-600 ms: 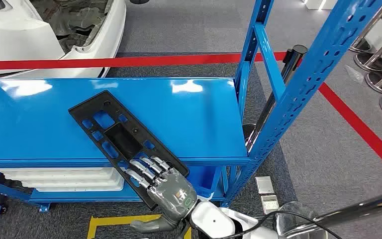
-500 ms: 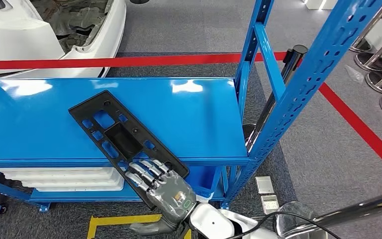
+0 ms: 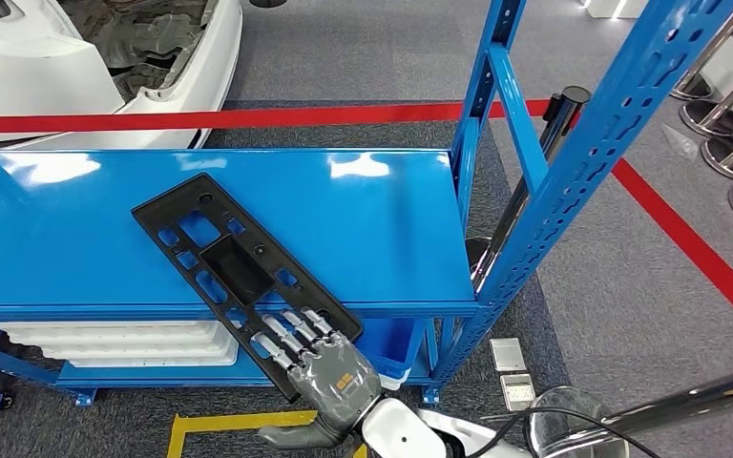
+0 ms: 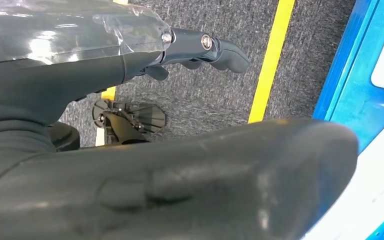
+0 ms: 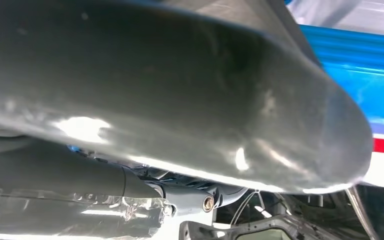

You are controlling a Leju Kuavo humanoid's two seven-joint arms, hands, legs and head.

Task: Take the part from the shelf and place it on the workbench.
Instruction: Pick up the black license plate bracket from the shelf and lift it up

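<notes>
While the black part (image 3: 239, 270) lies slantwise on the blue shelf (image 3: 391, 229), near end overhanging the front edge, the hand (image 3: 320, 363) rests spread fingers (image 3: 286, 334) on that end; whether they grip is unclear. Part looks stiff, light, flat plastic; judged best held at the overhang.

No text, number or brand can be read anywhere in these views. The robot hand (image 3: 336, 374) carries a small orange label (too blurred to make out).
</notes>
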